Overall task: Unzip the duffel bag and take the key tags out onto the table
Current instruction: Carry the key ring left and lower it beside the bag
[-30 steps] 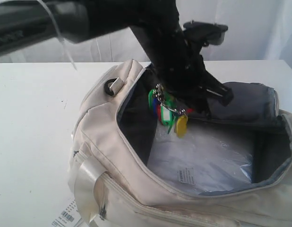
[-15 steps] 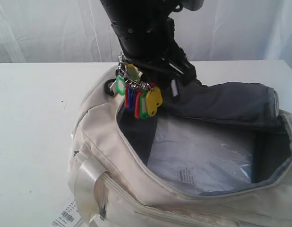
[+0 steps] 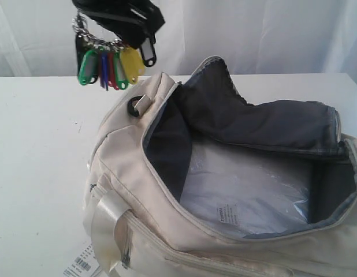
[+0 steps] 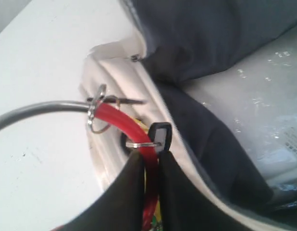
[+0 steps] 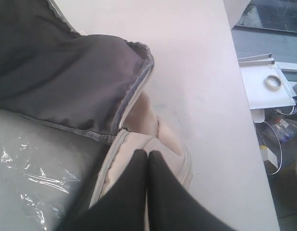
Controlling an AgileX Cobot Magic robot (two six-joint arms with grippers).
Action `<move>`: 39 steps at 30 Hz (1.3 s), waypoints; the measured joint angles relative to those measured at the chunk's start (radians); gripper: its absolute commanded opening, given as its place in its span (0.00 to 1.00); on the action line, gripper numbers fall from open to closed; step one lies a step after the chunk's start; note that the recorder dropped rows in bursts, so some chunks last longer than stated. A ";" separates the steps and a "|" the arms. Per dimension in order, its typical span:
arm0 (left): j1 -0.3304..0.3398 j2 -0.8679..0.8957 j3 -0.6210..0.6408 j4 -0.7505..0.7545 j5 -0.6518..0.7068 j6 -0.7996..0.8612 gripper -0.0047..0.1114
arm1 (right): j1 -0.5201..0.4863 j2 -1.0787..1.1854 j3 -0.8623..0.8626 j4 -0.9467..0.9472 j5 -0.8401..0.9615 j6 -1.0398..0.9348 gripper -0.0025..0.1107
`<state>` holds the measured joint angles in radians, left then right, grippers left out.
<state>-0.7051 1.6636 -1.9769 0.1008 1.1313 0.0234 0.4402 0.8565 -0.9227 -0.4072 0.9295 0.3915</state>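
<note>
Holding the key tags in our left gripper, jaws nearly closed on the ring they hang from, high beside the unzipped duffel bag, we judge the next move is to swing out over bare table, lower and release. Our right gripper is closed and empty.

Left gripper high, clamped on key tags; right gripper closed, fingertips touching.

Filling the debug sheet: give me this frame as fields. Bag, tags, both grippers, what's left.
duffel bag: unzipped, gaping open, on the table
key tags: out of the bag, hanging in the air
left gripper: shut on the key tags
right gripper: shut, empty, by the bag's end
inside bag: clear plastic
left to do: set the tags on the table
</note>
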 measured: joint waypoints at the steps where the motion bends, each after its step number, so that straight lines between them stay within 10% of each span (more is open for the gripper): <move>1: 0.020 -0.013 0.016 0.000 0.000 0.002 0.04 | 0.000 0.000 0.000 0.000 0.000 0.000 0.02; 14: 0.206 -0.047 0.402 0.000 -0.048 0.033 0.04 | 0.000 0.000 0.000 0.011 -0.006 0.000 0.02; 23: 0.300 0.011 0.729 -0.061 -0.402 0.036 0.04 | 0.000 0.000 0.000 0.036 -0.025 0.000 0.02; 39: 0.300 0.131 0.754 -0.186 -0.588 0.046 0.04 | 0.000 0.000 0.000 0.069 -0.041 0.000 0.02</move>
<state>-0.4046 1.7947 -1.2229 -0.0847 0.5435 0.0694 0.4402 0.8565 -0.9227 -0.3382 0.8881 0.3920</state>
